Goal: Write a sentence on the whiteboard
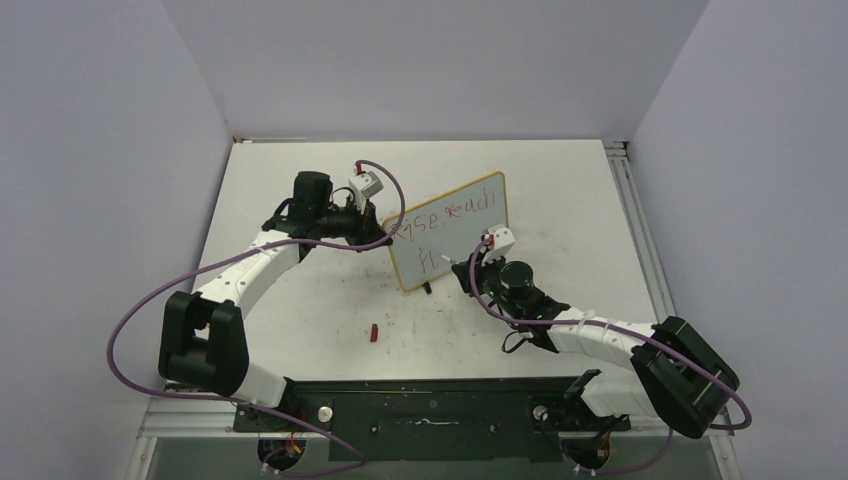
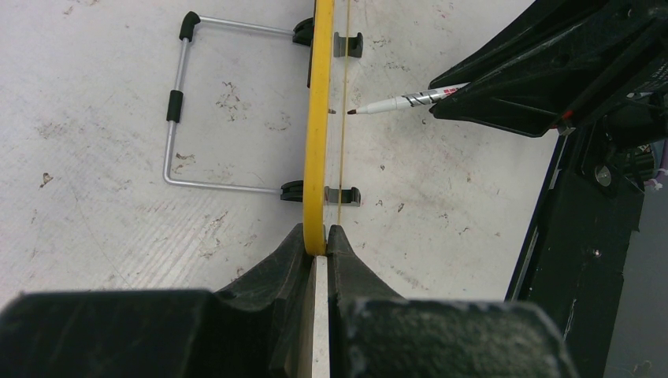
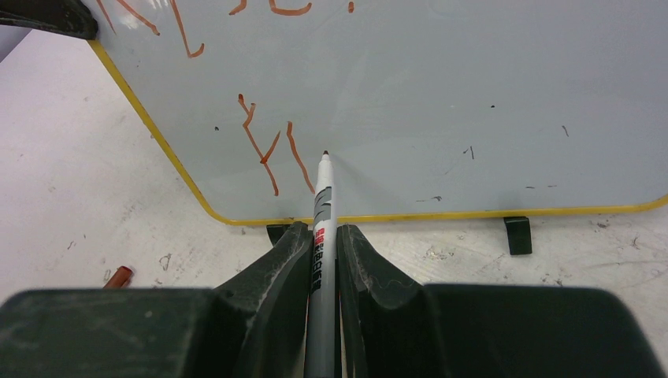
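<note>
Whiteboard [image 1: 452, 232] upright mid-desk, toward far edge, sentence [image 1: 445, 216] partly written
Left gripper [image 2: 316, 231] clamped on its frame edge; right gripper [image 3: 323, 230] pinches marker [image 3: 324, 189], tip just beside second-line strokes

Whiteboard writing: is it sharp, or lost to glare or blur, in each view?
Top external: evenly lit, whiteboard glare-free, letters tiny but legible. Right wrist: the sentence has crisp strokes, mild sheen up top, right fingers soft around the marker. Left wrist: board edge-on, no writing visible, left fingers blurred.
</note>
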Controlling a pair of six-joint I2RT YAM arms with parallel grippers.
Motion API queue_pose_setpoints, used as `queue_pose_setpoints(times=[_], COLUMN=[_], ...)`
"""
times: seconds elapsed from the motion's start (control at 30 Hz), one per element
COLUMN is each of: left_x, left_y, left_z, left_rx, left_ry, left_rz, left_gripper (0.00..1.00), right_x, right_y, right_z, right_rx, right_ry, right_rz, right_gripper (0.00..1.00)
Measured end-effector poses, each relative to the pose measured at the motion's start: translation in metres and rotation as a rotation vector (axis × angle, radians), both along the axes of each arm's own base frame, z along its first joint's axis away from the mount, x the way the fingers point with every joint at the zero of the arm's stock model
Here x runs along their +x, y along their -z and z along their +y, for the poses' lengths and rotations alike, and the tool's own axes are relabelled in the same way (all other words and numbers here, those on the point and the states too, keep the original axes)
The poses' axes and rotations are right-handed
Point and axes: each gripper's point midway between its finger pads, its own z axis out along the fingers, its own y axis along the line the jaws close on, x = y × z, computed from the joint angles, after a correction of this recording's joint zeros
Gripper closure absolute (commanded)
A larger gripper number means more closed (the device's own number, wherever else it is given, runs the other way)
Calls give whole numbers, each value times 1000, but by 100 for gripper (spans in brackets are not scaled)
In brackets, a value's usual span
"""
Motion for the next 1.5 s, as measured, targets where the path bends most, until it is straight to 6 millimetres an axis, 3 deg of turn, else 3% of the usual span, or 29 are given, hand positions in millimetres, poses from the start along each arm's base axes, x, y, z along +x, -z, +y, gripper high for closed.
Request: queue_pose_setpoints(times=[0.63,0.9,1.1,1.2,1.5], left_x=[1,1,1,1,0], left_y=[1,0,0,0,1], left_z=[1,1,1,0,0], left_rx=[4,4,4,3,3], left_ry=[-4,-4,-4,-4,-3], left_rz=[-1,-1,-1,-2,-1], left_gripper=[100,100,100,100,100], right_x=[4,-3,-4,-4,2], right_y=[4,27,27,22,-22], right_z=[6,0,-1,-2,1], right_rx=[13,-3,-2,3,66], right_ry=[-9,2,4,7,15], right_rz=[-6,43,44,36,-51], right_gripper=[95,95,95,95,95])
